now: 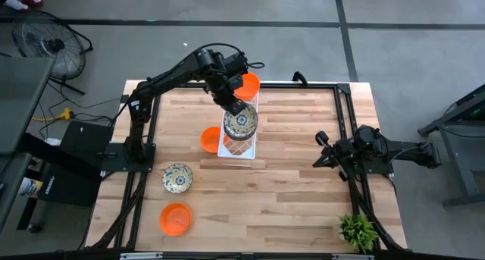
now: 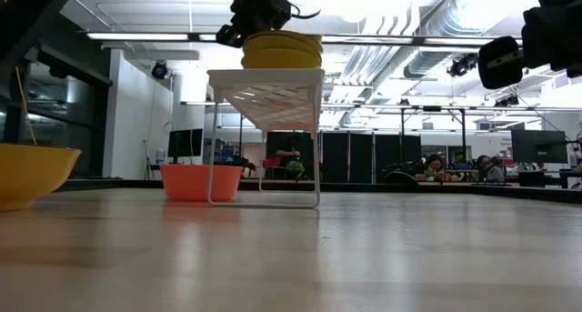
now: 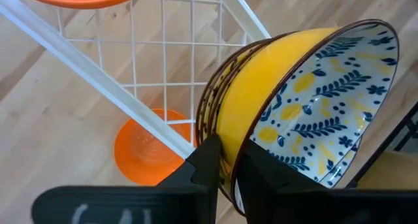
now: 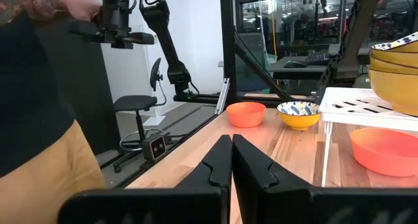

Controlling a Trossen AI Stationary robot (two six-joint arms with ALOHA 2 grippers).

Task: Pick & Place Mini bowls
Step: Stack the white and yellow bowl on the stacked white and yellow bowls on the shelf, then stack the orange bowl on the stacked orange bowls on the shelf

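A white lattice tray (image 1: 237,142) stands on legs at the table's middle. On it sits a stack of cream mini bowls (image 1: 240,122) with blue-and-yellow flowers, yellow outside (image 2: 282,50). My left gripper (image 3: 228,175) is at the top bowl's rim. An orange bowl (image 1: 248,84) rests on the tray's far end. Another orange bowl (image 1: 208,139) sits on the table by the tray's left side (image 3: 147,149). A patterned bowl (image 1: 177,176) and an orange bowl (image 1: 175,218) stand on the table at the near left. My right gripper (image 4: 232,162) waits shut at the right edge. My left gripper has the top patterned bowl's rim (image 3: 230,155) between its two fingers. One finger (image 3: 264,178) is inside the bowl and one finger (image 3: 204,165) is on the yellow outer wall. It comes from above, slanting down. The bowl sits nested on the stack on the tray.
A small green plant (image 1: 358,230) stands at the table's near right corner. A black frame (image 1: 345,108) runs along the table's sides. In the right wrist view a person (image 4: 39,119) stands beside the table. Bare wood lies between the tray and my right arm.
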